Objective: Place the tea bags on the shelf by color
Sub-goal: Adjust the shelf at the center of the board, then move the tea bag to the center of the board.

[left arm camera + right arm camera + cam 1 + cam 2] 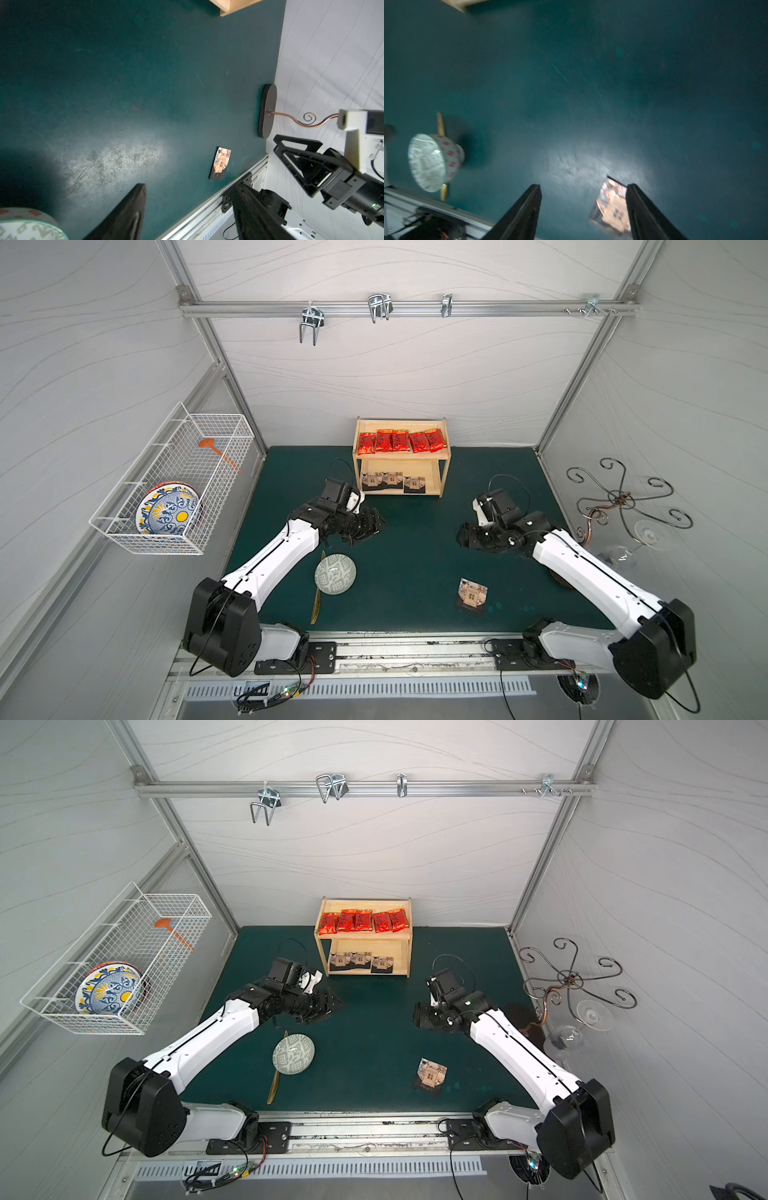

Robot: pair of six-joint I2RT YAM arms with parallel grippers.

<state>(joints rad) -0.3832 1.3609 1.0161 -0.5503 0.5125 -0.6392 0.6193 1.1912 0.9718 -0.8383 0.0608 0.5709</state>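
Right gripper [583, 186] hung over the green mat [571, 83], jaws apart and empty; one finger partly hid the lone tan-brown pouch [612, 207] lying flat there. Left gripper [190, 185] was likewise spread and empty. Five red sachets [400, 441] lined the pine shelf's [444, 477] top tier, and three tan-brown pouches [392, 481] sat on the lower tier.

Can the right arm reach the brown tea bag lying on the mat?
Probably yes. The brown tea bag lies alone on open mat, nothing stands between it and the right gripper, whose jaws are open.
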